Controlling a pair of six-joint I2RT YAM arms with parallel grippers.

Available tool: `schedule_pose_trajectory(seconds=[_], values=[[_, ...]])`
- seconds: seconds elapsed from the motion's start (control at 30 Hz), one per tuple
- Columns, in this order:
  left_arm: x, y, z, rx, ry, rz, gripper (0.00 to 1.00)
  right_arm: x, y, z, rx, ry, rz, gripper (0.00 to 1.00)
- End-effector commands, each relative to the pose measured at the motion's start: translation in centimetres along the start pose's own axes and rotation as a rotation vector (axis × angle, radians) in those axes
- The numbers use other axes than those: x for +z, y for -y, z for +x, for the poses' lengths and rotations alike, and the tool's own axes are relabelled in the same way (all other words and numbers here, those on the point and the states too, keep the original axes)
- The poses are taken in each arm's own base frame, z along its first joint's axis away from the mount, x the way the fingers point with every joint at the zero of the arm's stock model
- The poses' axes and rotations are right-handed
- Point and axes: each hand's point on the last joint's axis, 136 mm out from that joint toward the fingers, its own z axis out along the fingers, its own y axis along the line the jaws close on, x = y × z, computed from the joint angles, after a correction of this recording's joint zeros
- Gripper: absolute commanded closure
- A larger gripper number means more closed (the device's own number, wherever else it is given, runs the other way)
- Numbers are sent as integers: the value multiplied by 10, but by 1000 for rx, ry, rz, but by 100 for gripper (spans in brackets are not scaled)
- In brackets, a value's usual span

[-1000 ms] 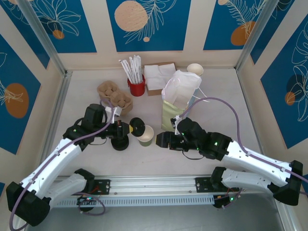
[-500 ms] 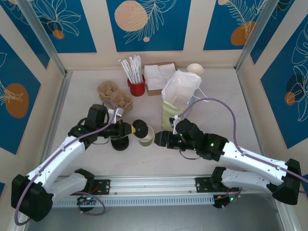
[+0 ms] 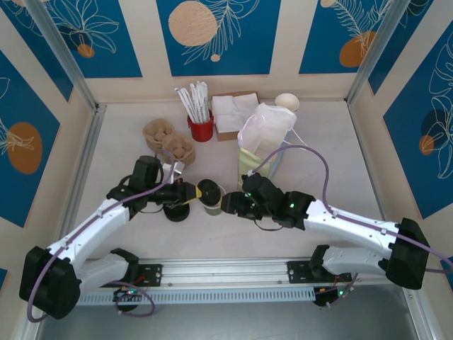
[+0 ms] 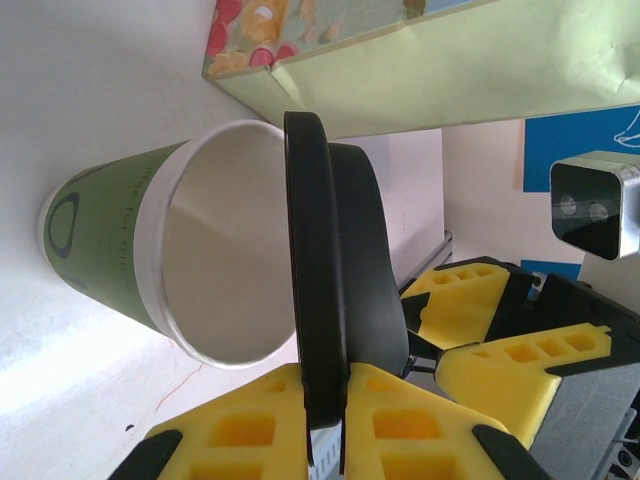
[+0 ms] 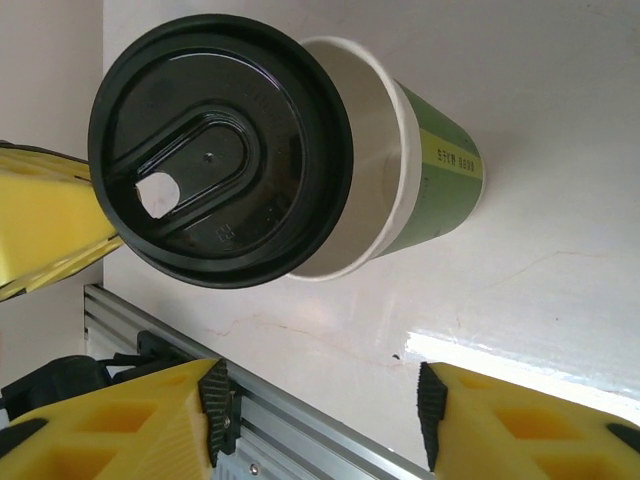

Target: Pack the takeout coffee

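The takeout coffee cup (image 3: 214, 206) stands upright at the table's middle, olive-green sides (image 4: 110, 240), white rim, mouth uncovered (image 5: 440, 170). My left gripper (image 3: 191, 192) is shut on the edge of a black domed lid (image 4: 320, 260), held tilted over the cup's near-left rim; the lid's top with its sip hole faces the right wrist camera (image 5: 215, 150). My right gripper (image 3: 228, 205) sits just right of the cup, low over the table, jaws wide open (image 5: 320, 410) and empty.
A stack of black lids (image 3: 177, 211) sits under the left arm. Behind the cup stand a light-green paper bag (image 3: 249, 167), a white bag (image 3: 267, 126), a cardboard cup carrier (image 3: 168, 142), a red straw holder (image 3: 201, 129), napkins (image 3: 233, 112). A metal rail (image 3: 226, 272) runs along the near edge.
The left gripper has carried the lid rightward until it hangs over the cup. The right gripper has slid left, closing in on the cup's right side.
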Motion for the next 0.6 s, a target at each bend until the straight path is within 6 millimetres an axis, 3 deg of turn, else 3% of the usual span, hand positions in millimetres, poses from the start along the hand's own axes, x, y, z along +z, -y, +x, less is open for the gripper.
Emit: schedule_pose_trajectory(seconds=[0.0,0.57], values=[[2,-1,-2,-3,0,31,87,-3,-14,-14,29,43,-32,42],[13,-16,4,-20,-45,18,72,9,-6,-25,79,80,6,39]])
